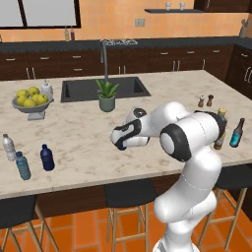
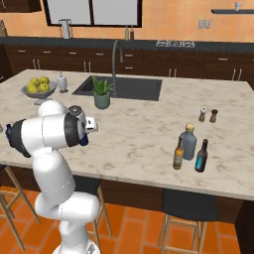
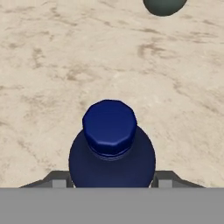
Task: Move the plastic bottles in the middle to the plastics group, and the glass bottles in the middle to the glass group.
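A stubby navy plastic bottle (image 3: 111, 146) with a blue screw cap stands upright on the marble counter, right below the hand. My gripper (image 3: 111, 180) straddles it, and the fingertips (image 3: 59, 179) are still open at its two sides. In the left base view the gripper (image 1: 118, 139) points down over the middle of the island. Another navy bottle (image 1: 47, 157) stands at the left beside the teal ribbed bottle (image 1: 22, 166) and the clear bottle (image 1: 9, 146). At the right, the amber bottle (image 2: 178, 154) stands by the blue-grey flask (image 2: 188, 142) and the dark teal bottle (image 2: 201, 156).
A potted plant (image 1: 107, 96) stands in front of the sink (image 1: 104, 88). A bowl of lemons (image 1: 31, 101) and a soap dispenser (image 1: 47, 89) sit at the back left. Salt and pepper shakers (image 2: 208, 115) stand at the right. Stools line the island's near edge.
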